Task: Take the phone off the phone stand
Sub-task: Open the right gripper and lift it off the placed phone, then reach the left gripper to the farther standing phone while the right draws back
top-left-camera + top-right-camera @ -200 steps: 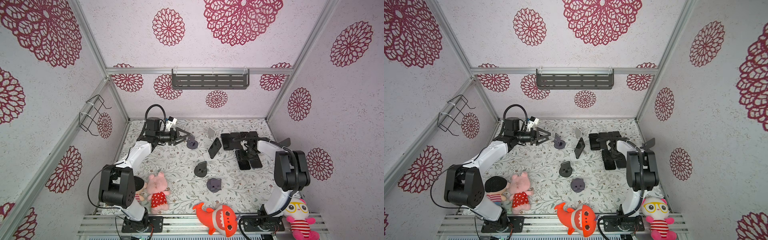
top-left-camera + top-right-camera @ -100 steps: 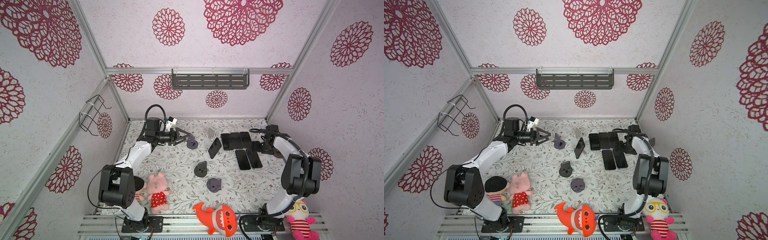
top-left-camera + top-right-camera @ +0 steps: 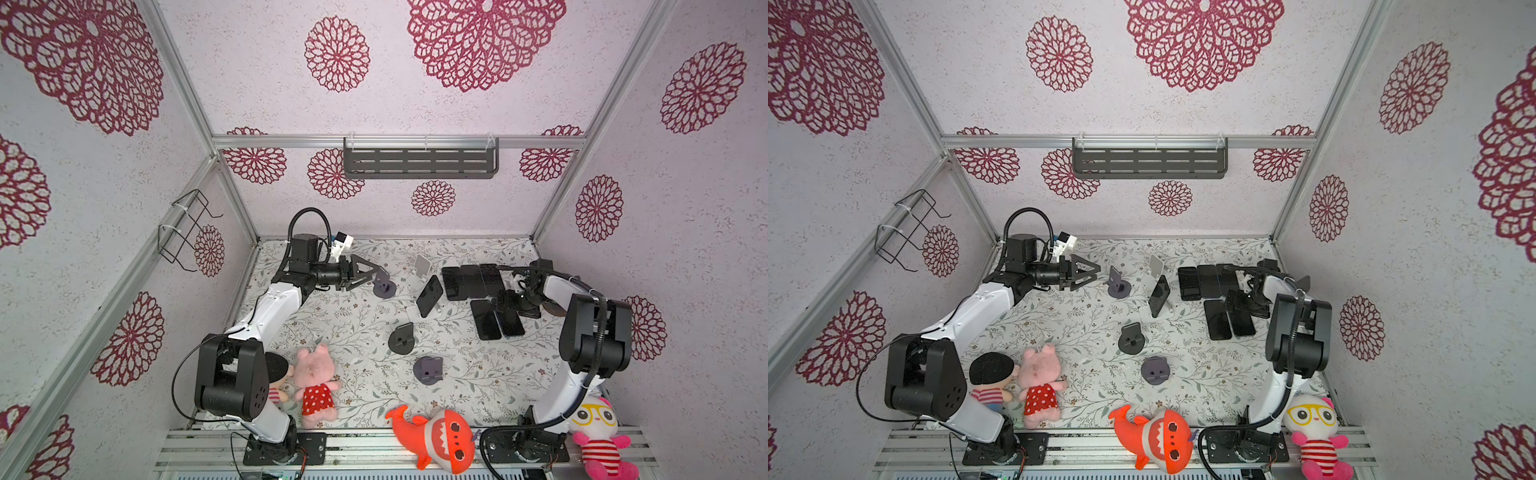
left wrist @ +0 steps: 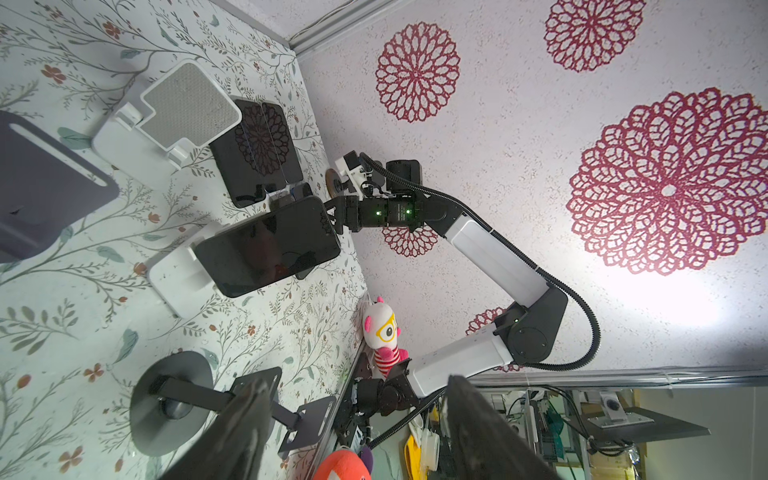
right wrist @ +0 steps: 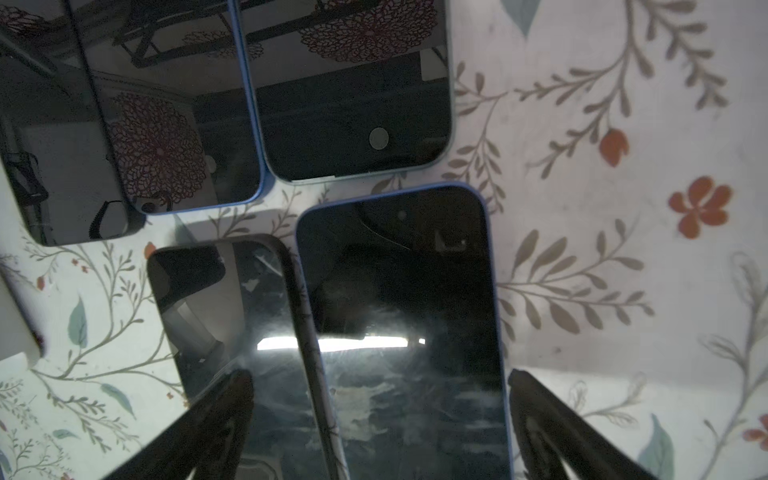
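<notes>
While the two bare grey stands on the near side of the white stand sit just as they did a second ago, the change is off to its right. There the right end effector has spread its jaws wide over the last second and now hovers, gripping nothing, above a blue-rimmed phone. That phone lies flat on the worktop, edge to edge with a dark-cased phone. One jaw hangs over the dark-cased phone and the other stands clear past the blue rim, so this phone looks set down and let go.

At the white stand itself nothing has moved. The phone still leans on it, screen dark and tilted back, well apart from both arms. The task is therefore not finished, and I judge this to be the phone to fetch next.

To the left of the white stand and slightly farther back, the left end effector remains where it was. Its jaws are parted and empty, pointing at a small grey stand that carries nothing. Farther back, to the right, three more phones lie flat side by side. Just behind the white stand is a second white stand, also bare. With both arms free, the left one sits nearer the remaining phone.
</notes>
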`<state>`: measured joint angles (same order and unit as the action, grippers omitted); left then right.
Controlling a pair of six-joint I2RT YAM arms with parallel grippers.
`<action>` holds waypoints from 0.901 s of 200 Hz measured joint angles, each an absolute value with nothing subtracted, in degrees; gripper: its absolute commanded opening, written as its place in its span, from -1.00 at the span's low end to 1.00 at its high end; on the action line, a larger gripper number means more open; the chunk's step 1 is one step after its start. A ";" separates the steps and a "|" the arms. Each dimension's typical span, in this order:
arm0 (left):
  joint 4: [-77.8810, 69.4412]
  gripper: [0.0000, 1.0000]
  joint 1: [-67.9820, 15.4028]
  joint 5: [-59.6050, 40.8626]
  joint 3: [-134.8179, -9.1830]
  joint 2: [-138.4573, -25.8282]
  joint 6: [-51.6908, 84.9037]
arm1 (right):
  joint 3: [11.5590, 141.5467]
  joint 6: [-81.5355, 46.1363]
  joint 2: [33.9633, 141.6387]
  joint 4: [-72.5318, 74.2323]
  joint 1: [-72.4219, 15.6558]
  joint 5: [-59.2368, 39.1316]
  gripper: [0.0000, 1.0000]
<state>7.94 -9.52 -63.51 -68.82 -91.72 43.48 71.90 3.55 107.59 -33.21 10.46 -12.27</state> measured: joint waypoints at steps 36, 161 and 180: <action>8.05 0.40 -9.52 -63.51 -68.82 -91.72 43.29 | 71.26 3.60 108.09 -32.08 10.44 -13.52 0.96; 11.81 0.40 -9.56 -61.95 -69.01 -91.15 39.77 | 70.98 1.43 105.93 -33.04 10.31 -14.24 0.97; 15.27 0.42 -10.09 -59.37 -69.71 -89.89 36.10 | 71.09 0.69 102.32 -34.24 10.31 -14.00 0.97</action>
<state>15.27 -10.09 -59.37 -69.71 -89.89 36.10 71.09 0.69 102.32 -34.24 10.31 -14.00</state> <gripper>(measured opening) 0.703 0.987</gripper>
